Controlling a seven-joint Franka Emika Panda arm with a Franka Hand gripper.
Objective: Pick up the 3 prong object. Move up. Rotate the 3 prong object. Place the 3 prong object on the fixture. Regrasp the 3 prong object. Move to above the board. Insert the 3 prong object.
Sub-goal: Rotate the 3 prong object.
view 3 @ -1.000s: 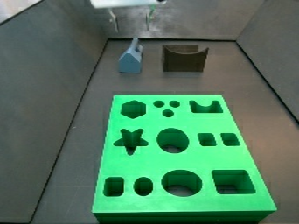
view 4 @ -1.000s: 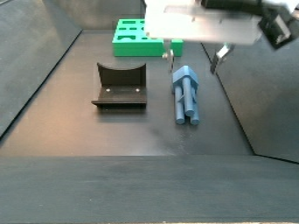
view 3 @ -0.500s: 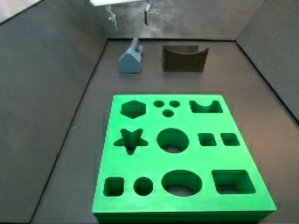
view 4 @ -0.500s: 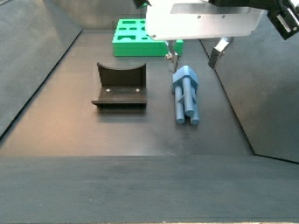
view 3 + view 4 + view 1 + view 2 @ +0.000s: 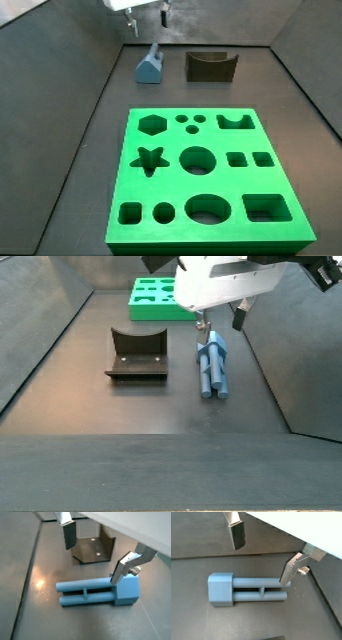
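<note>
The tool (image 5: 93, 554) hangs just above the 3 prong object (image 5: 100, 594), fingers (image 5: 236, 535) spread wide astride it, empty; the fixture (image 5: 138, 353) stands beside the object.

no readable text, labels, brands or numbers on any surface, none on the board (image 5: 201, 180)

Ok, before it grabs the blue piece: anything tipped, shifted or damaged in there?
Nothing stands out. The 3 prong object lies flat on the floor, looking intact, beside the fixture, which stands upright. The board sits square, its holes empty. The gripper hangs open above the piece, fingers on either side.
</note>
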